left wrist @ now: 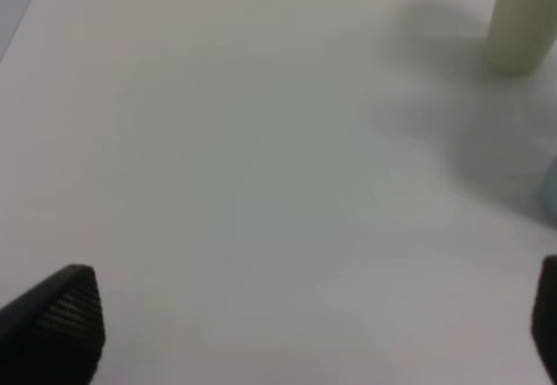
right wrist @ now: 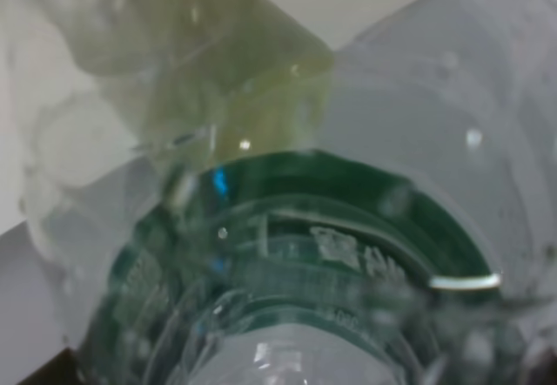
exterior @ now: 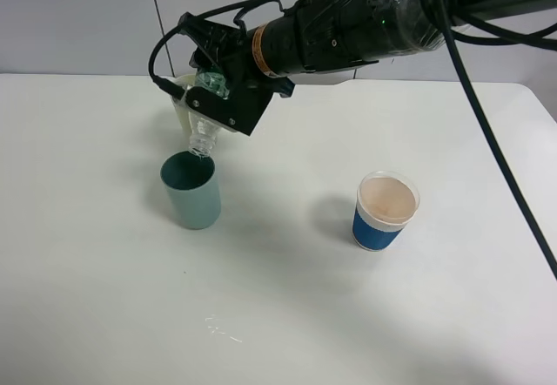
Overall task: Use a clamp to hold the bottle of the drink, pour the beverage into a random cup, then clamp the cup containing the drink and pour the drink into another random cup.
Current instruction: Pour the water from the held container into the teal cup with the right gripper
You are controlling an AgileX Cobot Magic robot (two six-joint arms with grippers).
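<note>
Bottle (exterior: 201, 134) clenched in my R gripper (exterior: 211, 89), mouth over teal cup (exterior: 191, 195): step 1 pour, I reckon. L gripper (left wrist: 300, 324) released. Next: right bottle, grab cup.

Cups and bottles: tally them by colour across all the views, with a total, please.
teal cup: 1
pale yellow-green cup: 1
blue-and-white cup: 1
clear bottle, green label: 1
Total: 4
</note>
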